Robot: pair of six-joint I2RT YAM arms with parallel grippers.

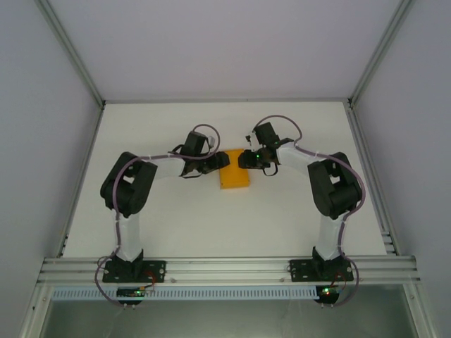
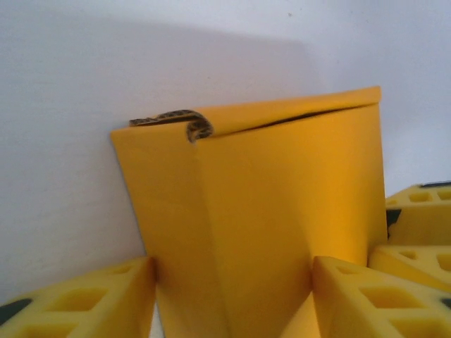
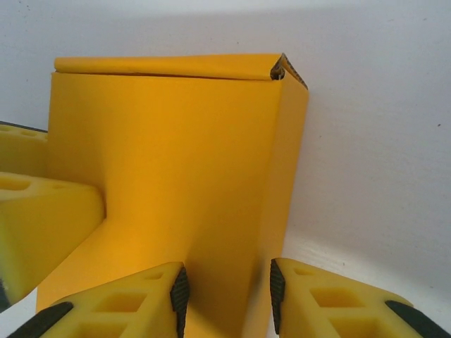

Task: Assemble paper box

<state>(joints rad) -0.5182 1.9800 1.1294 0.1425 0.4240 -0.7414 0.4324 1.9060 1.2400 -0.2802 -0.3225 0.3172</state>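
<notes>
The paper box (image 1: 234,179) is an orange-yellow card box in the middle of the table, with both grippers at its far end. In the left wrist view the box (image 2: 268,211) fills the gap, and both yellow fingers (image 2: 134,289) press its sides, so my left gripper (image 1: 214,164) (image 2: 232,289) is closing on it. A curled flap edge (image 2: 176,118) sticks out at its top corner. My right gripper (image 1: 247,159) (image 3: 227,296) straddles a corner edge of the box (image 3: 176,162). Its left pad (image 3: 180,296) lies against the front face and the right one stands close beside the side wall. Whether it grips is unclear.
The white table (image 1: 176,225) is ringed by white enclosure walls. An aluminium rail (image 1: 225,267) at the near edge carries both arm bases. The left gripper's finger (image 3: 49,211) shows against the box's face in the right wrist view, and the right gripper's fingers (image 2: 419,232) show beside the box in the left wrist view.
</notes>
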